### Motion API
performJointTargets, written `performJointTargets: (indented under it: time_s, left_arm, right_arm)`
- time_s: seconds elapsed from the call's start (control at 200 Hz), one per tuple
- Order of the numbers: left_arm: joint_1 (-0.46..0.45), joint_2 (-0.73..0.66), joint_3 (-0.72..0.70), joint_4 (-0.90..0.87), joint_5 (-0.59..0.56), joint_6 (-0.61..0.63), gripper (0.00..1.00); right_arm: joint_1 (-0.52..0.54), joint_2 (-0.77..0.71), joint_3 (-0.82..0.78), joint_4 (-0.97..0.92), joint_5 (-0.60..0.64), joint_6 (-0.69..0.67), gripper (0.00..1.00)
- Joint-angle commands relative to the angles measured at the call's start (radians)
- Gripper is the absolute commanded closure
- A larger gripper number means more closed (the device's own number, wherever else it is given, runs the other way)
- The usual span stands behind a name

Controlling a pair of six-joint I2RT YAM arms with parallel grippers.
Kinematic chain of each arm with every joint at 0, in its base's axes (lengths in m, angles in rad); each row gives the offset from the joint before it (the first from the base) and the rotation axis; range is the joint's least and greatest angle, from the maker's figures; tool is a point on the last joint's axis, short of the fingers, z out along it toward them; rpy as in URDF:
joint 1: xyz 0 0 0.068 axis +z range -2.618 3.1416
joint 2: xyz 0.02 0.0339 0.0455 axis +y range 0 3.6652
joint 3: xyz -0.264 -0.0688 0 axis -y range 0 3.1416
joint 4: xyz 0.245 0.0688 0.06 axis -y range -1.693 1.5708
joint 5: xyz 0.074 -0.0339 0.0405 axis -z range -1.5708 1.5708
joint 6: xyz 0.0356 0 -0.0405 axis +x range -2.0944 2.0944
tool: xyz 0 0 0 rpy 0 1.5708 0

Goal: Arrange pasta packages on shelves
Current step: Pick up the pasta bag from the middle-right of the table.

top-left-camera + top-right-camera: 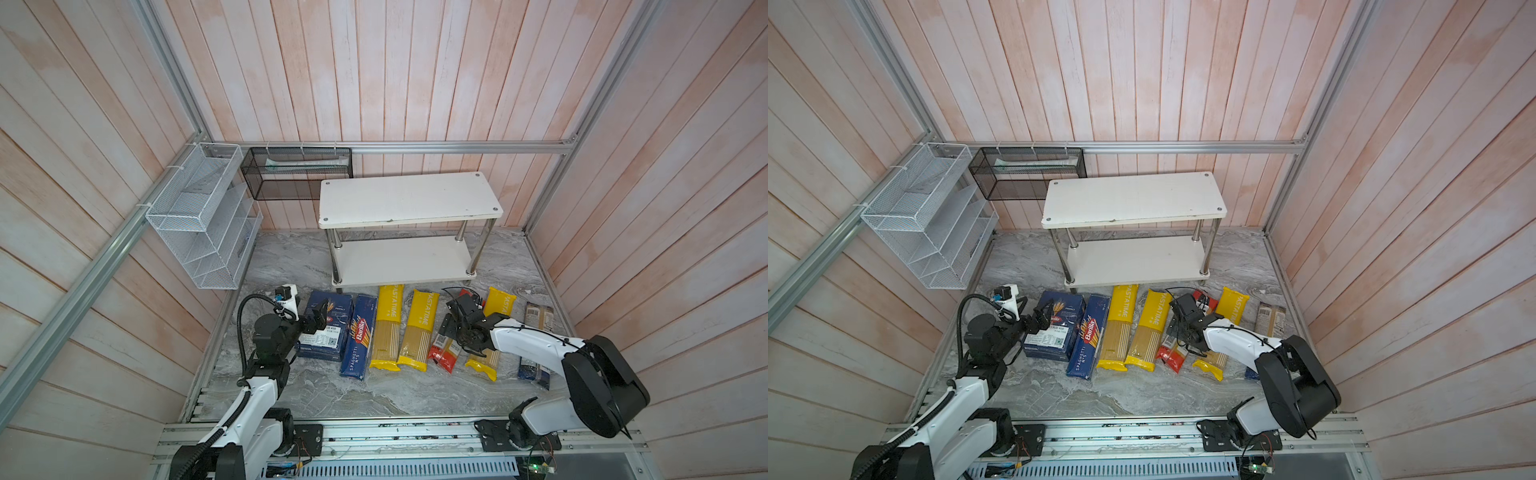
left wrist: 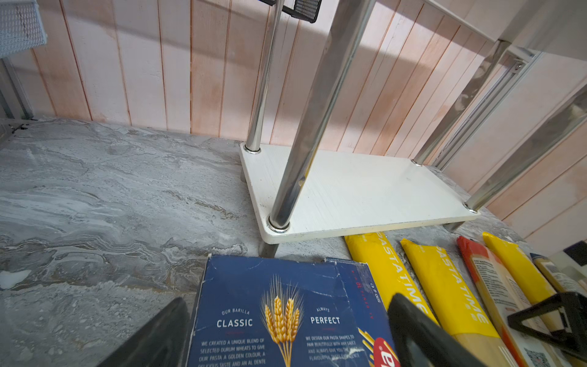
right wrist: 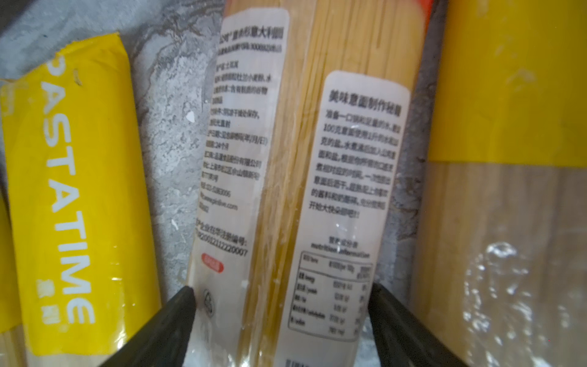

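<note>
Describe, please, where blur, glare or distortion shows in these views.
Right wrist view: the print on the red-ended bag is soft, and glare sits on the clear film of the yellow bag. Left wrist view: the blue Barilla box reads sharply, the chrome posts look splayed. Both top views: wall planks fan outward.

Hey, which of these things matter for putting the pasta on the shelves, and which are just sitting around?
For the job: Barilla box, Barilla pack, three yellow bags, red-ended bag, dark-ended bag, rack.
Just there: wire organizer, black basket.
</note>
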Motion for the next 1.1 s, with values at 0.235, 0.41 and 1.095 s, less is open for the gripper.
performJointTargets:
  time_s: [0.235,0.41,1.095]
  left_arm:
    - [-0.006,0.007,0.028,0.009,0.017,0.012,0.00]
    - [-0.006,0.002,0.026,0.009,0.020,0.014,0.00]
    - [-0.006,0.012,0.031,0.008,0.021,0.014,0.00]
  right_arm:
    - [0.005,0.034,0.000,-0.031,0.042,0.037,0.13]
    - [0.007,0.029,-0.038,0.007,0.029,0.061,0.13]
    - [0.018,0.062,-0.065,0.030,0.029,0.079,0.13]
